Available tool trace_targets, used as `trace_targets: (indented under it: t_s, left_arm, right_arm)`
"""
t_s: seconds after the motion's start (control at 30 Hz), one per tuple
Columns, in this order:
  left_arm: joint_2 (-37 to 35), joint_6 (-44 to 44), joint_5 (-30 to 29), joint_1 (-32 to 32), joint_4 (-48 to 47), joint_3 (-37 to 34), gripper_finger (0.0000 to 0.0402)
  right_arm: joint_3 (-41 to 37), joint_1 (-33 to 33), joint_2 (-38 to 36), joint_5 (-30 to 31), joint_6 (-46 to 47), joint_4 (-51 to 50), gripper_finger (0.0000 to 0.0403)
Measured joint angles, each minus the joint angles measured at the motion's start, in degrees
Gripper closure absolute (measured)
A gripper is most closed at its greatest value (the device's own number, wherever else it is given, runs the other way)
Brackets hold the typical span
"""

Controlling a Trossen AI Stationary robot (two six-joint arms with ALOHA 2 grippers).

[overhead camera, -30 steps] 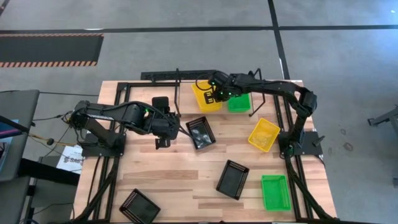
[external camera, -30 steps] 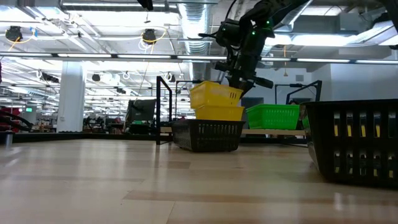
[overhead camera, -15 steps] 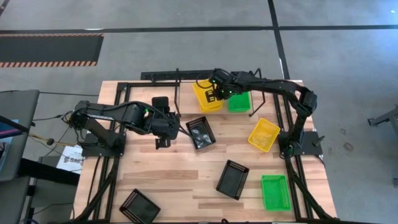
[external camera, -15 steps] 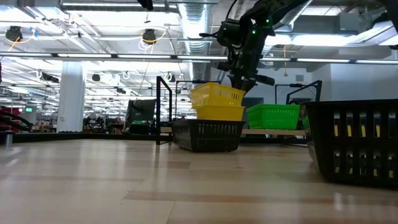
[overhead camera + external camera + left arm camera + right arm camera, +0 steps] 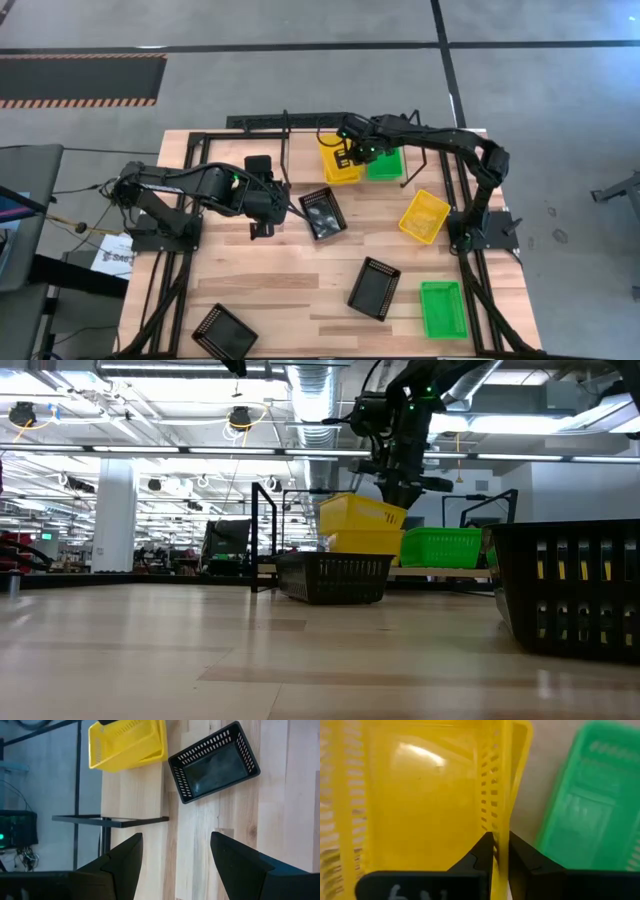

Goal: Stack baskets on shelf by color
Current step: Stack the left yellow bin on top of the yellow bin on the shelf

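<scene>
My right gripper [image 5: 351, 152] is at the far side of the table, above the shelf [image 5: 440, 572], shut on a yellow basket [image 5: 337, 163]. That basket hangs tilted over a second yellow basket [image 5: 360, 543], which stands on the shelf beside a green basket [image 5: 440, 547]. My left gripper [image 5: 175, 837] hovers open over the table left of centre, touching nothing. A black basket [image 5: 322, 212] lies just right of it. Another yellow basket [image 5: 424, 215] rests flat on the table at the right. My right gripper pinches the upper yellow basket's perforated long wall [image 5: 501, 825], on the side toward the green basket. One finger [image 5: 486, 849] is inside the basket, the other outside. The fingers come steeply from above. The basket sits tilted, its underside on or in the yellow basket below.
Two more black baskets [image 5: 373, 288] [image 5: 223, 332] and a green basket [image 5: 442, 308] lie on the near half of the table. A black metal frame [image 5: 250, 122] runs along the far edge behind the shelf.
My right gripper has carried the yellow basket a little toward the green basket and turned it. The basket now sits squarer over the yellow basket on the shelf. My left arm has kept still.
</scene>
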Motion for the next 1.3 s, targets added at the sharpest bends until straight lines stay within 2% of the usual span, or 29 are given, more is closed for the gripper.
trace_targets:
  t_s: [0.23, 0.57, 0.67, 0.77, 0.9, 1.13, 1.3]
  left_arm:
    - [0.0, 3.1, -0.1, 0.0, 2.1, 0.0, 0.0180]
    - [0.0, 4.3, -0.1, 0.0, 1.9, 0.0, 0.0180]
    - [0.0, 4.6, -0.1, 0.0, 1.9, 0.0, 0.0180]
    - [0.0, 4.7, -0.1, 0.0, 1.9, 0.0, 0.0180]
    - [0.0, 4.6, -0.1, 0.0, 1.9, 0.0, 0.0180]
    - [0.0, 4.6, -0.1, 0.0, 1.9, 0.0, 0.0180]
    - [0.0, 4.6, 0.0, 0.0, 1.9, 0.0, 0.0180]
  right_arm:
    - [0.3, 1.0, 0.0, 2.7, 1.9, -0.8, 0.0392]
    - [10.2, 1.0, 0.0, 5.8, 1.1, -5.3, 0.0391]
    - [11.5, 1.0, 0.0, 6.0, 0.5, -4.9, 0.0377]
    - [11.6, 1.0, 0.0, 6.0, 1.8, -5.5, 0.0371]
    - [11.6, 1.5, 0.0, 6.2, 1.6, -6.2, 0.0394]
    - [11.5, 1.9, 0.0, 6.8, 1.9, -8.1, 0.0397]
    - [8.1, 2.5, 0.0, 6.5, 3.1, -6.4, 0.0398]
